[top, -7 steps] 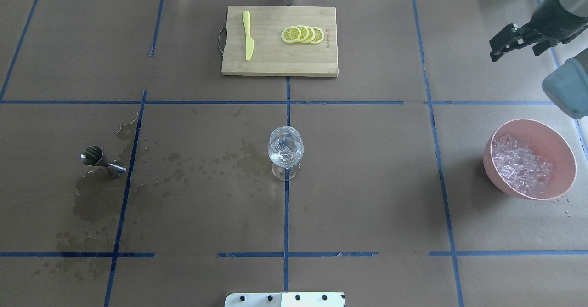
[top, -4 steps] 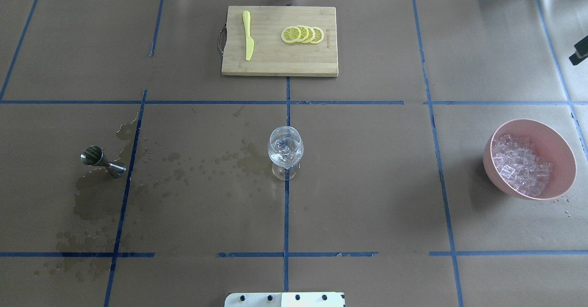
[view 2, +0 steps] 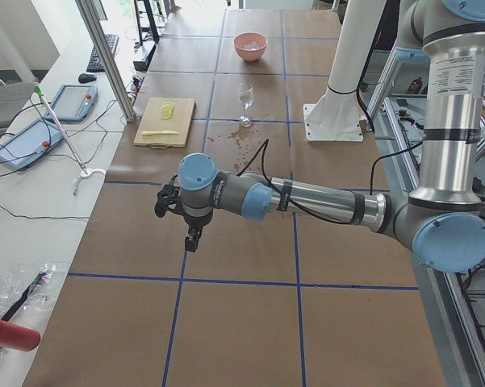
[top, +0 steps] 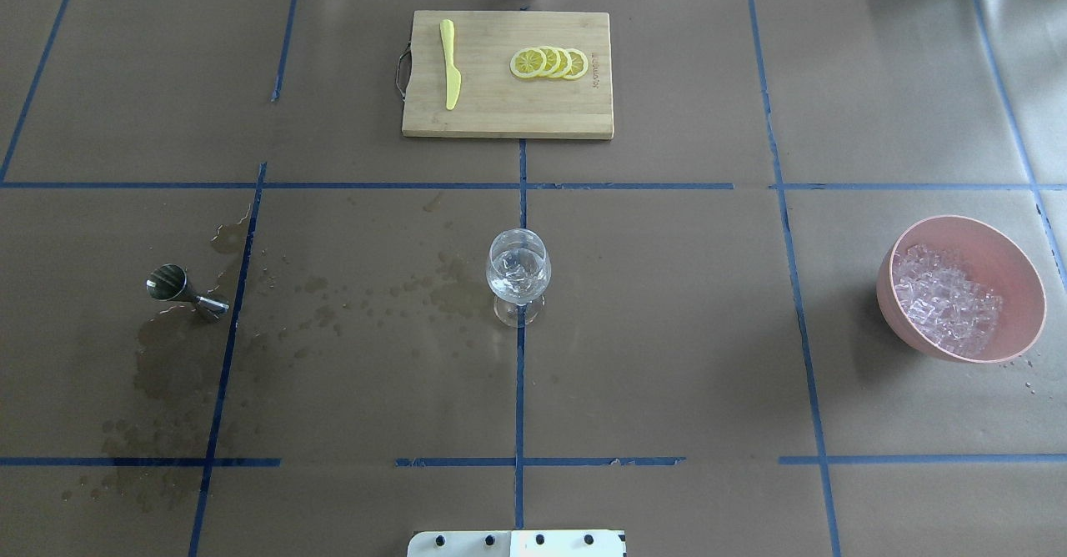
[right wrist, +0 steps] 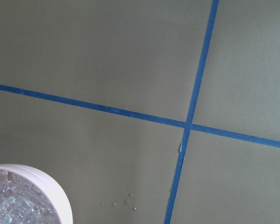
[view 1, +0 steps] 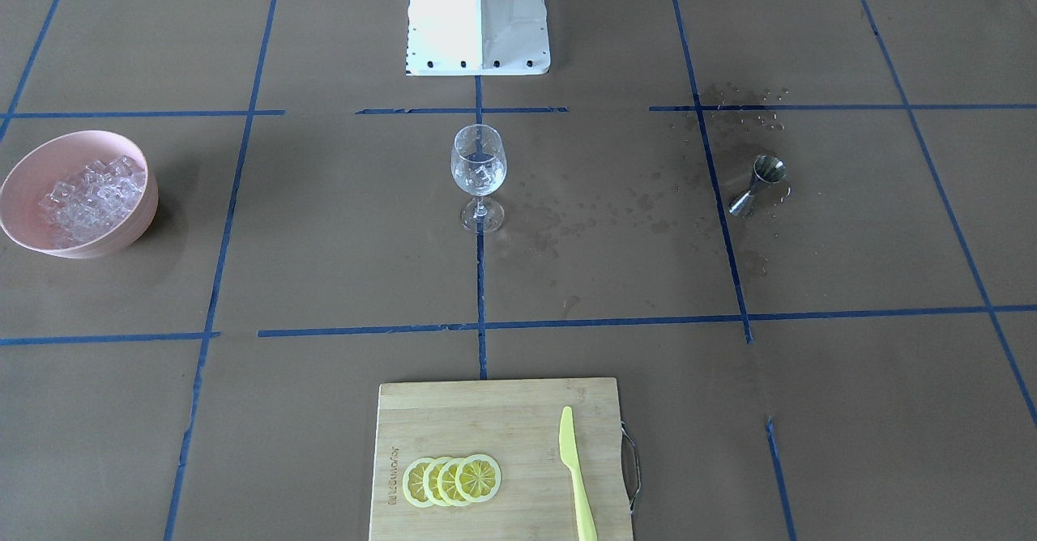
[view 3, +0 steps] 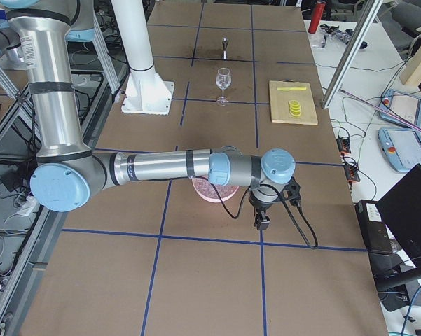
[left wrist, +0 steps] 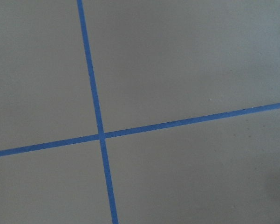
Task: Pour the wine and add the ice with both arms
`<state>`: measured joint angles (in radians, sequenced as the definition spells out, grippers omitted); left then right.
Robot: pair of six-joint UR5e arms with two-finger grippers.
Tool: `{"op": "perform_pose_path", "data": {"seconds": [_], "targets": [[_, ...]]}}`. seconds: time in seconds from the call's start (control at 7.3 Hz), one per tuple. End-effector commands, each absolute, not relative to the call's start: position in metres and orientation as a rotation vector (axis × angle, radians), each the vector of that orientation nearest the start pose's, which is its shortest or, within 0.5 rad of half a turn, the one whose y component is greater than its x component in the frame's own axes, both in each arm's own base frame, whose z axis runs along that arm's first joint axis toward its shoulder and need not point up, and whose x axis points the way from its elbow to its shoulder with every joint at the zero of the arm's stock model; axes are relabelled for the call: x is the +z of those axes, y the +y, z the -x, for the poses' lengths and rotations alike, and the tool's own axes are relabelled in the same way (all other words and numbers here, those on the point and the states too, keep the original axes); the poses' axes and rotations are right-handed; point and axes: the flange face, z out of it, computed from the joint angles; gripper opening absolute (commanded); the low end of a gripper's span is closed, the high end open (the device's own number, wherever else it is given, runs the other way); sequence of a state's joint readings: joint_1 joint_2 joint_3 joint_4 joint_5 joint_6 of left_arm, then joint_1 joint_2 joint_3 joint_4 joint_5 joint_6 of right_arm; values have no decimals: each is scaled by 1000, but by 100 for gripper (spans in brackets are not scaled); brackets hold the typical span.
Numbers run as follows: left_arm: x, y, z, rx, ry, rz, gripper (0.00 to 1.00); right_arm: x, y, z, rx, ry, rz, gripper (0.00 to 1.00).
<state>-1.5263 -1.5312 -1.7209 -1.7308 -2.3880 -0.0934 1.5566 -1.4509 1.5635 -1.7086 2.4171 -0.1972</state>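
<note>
A clear wine glass [top: 518,272] stands upright at the table's middle, with ice cubes and glints of clear liquid inside; it also shows in the front view [view 1: 480,170]. A pink bowl [top: 1024,273] of ice [top: 946,303] sits at the right. A steel jigger [top: 185,290] stands upright at the left among dark wet spots [top: 171,365]. My left gripper [view 2: 190,240] hangs over bare table far from the glass. My right gripper [view 3: 262,221] hangs just beyond the bowl [view 3: 204,192]. I cannot tell whether either is open or shut.
A bamboo cutting board [top: 500,115] at the far middle holds a yellow knife [top: 450,63] and lemon slices [top: 550,62]. The white robot base [view 1: 478,14] stands at the near edge. Blue tape lines grid the brown table cover. Small droplets [right wrist: 123,203] lie beside the bowl.
My right gripper, seen at the upper right of the overhead view, has moved out past the right edge and no longer shows there. The glass, bowl and jigger have not moved.
</note>
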Motion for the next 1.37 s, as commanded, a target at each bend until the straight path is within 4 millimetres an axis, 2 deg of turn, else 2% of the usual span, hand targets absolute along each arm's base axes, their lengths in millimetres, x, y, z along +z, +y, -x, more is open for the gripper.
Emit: {"op": "perform_pose_path", "data": {"seconds": [0.0, 0.27, 0.41, 0.82, 0.96, 1.23], "targets": [[622, -457, 68, -28, 818, -146, 100, 615, -535, -66, -97, -845, -56, 100], [636, -454, 68, -55, 816, -106, 100, 622, -517, -73, -45, -855, -39, 100], [627, -460, 68, -111, 814, -53, 100, 626, -511, -75, -40, -855, -33, 100], [627, -467, 65, -121, 805, 7, 100, 626, -511, -78, -33, -855, -35, 100], [633, -465, 64, -41, 806, -14, 100, 625, -511, -78, -34, -857, -38, 100], [632, -469, 64, -16, 804, -23, 100, 625, -510, -78, -34, -857, -37, 100]]}}
